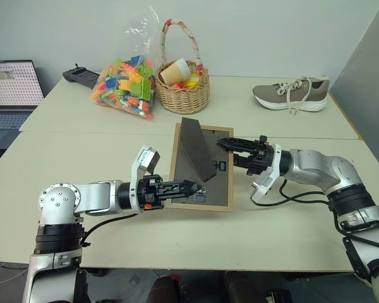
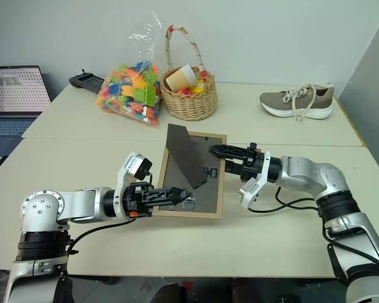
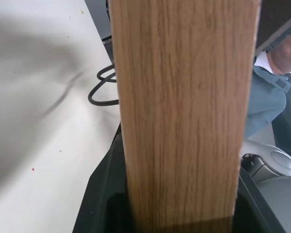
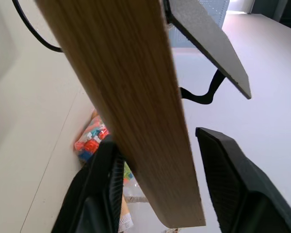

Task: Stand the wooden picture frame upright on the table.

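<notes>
The wooden picture frame leans over the table between my two grippers, its dark back panel facing me. Its stand is folded out toward me. My left gripper is shut on the frame's lower left corner. The light-wood edge runs up between its fingers. My right gripper straddles the frame's right edge near the top. There the wood touches one finger, and a gap separates it from the other finger.
A wicker basket, a bag of colourful blocks and a black device stand at the back. A shoe lies back right and a laptop far left. A person shows beyond the frame.
</notes>
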You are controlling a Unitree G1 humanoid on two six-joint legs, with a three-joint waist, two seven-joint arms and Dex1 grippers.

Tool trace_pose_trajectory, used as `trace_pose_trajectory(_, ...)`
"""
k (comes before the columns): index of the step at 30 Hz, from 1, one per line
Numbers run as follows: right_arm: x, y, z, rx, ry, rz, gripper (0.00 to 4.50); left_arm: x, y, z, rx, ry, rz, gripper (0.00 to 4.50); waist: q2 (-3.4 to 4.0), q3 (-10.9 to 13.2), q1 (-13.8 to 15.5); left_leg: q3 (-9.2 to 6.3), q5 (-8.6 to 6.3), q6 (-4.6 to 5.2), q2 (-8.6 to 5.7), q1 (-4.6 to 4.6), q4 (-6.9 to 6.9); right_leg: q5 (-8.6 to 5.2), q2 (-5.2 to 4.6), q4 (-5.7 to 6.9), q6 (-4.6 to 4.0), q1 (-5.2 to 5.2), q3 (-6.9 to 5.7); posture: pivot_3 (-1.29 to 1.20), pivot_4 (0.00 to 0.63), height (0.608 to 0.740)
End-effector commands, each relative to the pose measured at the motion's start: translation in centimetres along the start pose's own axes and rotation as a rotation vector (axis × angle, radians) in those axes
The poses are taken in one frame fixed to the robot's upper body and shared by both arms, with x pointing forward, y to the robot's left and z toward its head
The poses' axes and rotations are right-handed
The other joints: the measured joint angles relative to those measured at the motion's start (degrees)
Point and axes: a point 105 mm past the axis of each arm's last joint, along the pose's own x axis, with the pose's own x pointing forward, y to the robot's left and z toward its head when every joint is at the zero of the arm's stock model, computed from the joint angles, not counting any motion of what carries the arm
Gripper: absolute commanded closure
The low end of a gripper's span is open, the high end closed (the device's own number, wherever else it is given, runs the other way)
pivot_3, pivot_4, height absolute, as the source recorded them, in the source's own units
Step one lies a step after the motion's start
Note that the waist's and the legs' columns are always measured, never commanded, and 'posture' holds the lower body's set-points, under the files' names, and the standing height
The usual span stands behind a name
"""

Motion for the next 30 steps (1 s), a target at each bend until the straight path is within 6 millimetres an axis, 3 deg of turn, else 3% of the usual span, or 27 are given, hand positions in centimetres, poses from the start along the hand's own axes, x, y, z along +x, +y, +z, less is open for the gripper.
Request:
trace_pose_trajectory(1, 0.1, -1.9, 0.4, -0.044, -0.042, -0.059, 2.87, 0.4, -0.3, -0.1, 0.043, -0.002, 0.016, 3.27, 0.00, 0.0, 0.0, 0.00, 0.00, 0.00, 0.00, 0.01, 0.00, 0.00, 0.00, 0.00, 0.00, 0.00, 0.00, 0.00, 0.150, 0.740)
trace_pose_trajectory(2, 0.1, -1.9, 0.5, -0.041, -0.048, -0.058, 2.91, 0.3, -0.4, 0.1, 0.045, -0.022, 0.014, 2.58, 0.00, 0.0, 0.0, -0.01, 0.00, 0.00, -0.01, 0.00, 0.00, 0.00, 0.00, 0.00, 0.00, 0.00, -0.01, 0.00, 0.150, 0.740)
trace_pose_trajectory(8, -0.6, -2.0, 0.0, 0.040, -0.046, -0.076, 3.20, -1.0, -0.8, 1.3, 0.049, -0.094, 0.024, 1.40, -0.01, 0.0, 0.0, 0.01, 0.00, 0.01, -0.02, 0.01, 0.00, 0.00, 0.02, 0.00, 0.00, 0.00, 0.00, 0.00, 0.150, 0.740)
trace_pose_trajectory(12, -1.2, -1.4, -0.6, 0.231, -0.001, -0.104, 3.20, -3.8, -1.1, 3.0, 0.097, -0.220, 0.121, 0.59, -0.01, 0.0, -0.3, 0.00, -0.01, 0.02, 0.00, 0.01, 0.00, 0.00, 0.02, 0.00, -0.01, 0.01, -0.01, 0.00, 0.150, 0.740)
trace_pose_trajectory(15, -0.2, 0.4, -0.7, 0.613, 0.048, -0.076, 3.20, -6.4, -1.3, 3.8, 0.239, -0.287, 0.296, 0.05, -0.06, 0.0, -0.4, -0.01, -0.03, 0.06, 0.09, 0.04, -0.02, 0.00, -0.01, -0.03, -0.01, 0.05, 0.01, 0.00, 0.150, 0.740)
trace_pose_trajectory(18, 1.5, 0.9, -0.8, 0.975, 0.028, -0.078, 3.20, -7.1, -1.9, 3.5, 0.371, -0.291, 0.405, 0.00, -0.03, 0.0, -0.4, -0.13, -0.06, 0.12, 0.24, 0.04, -0.05, 0.00, -0.08, -0.03, -0.01, 0.07, -0.06, 0.00, 0.150, 0.740)
trace_pose_trajectory(22, 3.6, 2.0, -1.5, 1.421, 0.015, -0.061, 3.21, -7.4, -0.9, 2.6, 0.564, -0.243, 0.604, 0.00, -0.03, 0.0, -0.2, -0.15, -0.03, 0.16, 0.15, 0.05, -0.03, 0.00, -0.22, -0.02, -0.01, 0.12, -0.20, 0.00, 0.150, 0.740)
trace_pose_trajectory(24, 4.2, 3.1, -1.8, 1.590, 0.023, -0.026, 3.21, -7.2, -0.8, 2.3, 0.628, -0.245, 0.622, 0.00, -0.03, 0.0, 0.1, -0.17, -0.02, 0.14, 0.13, 0.04, -0.04, 0.00, -0.22, -0.03, -0.02, 0.12, -0.23, 0.00, 0.150, 0.740)
trace_pose_trajectory(30, 5.0, 7.6, -1.8, 1.869, 0.086, 0.041, 3.21, -6.9, 0.8, 0.6, 0.719, -0.166, 0.656, 0.00, -0.03, 0.0, 1.0, -0.06, -0.08, 0.25, -0.02, 0.02, -0.08, -0.01, -0.16, -0.17, -0.03, 0.10, -0.20, 0.00, 0.150, 0.740)
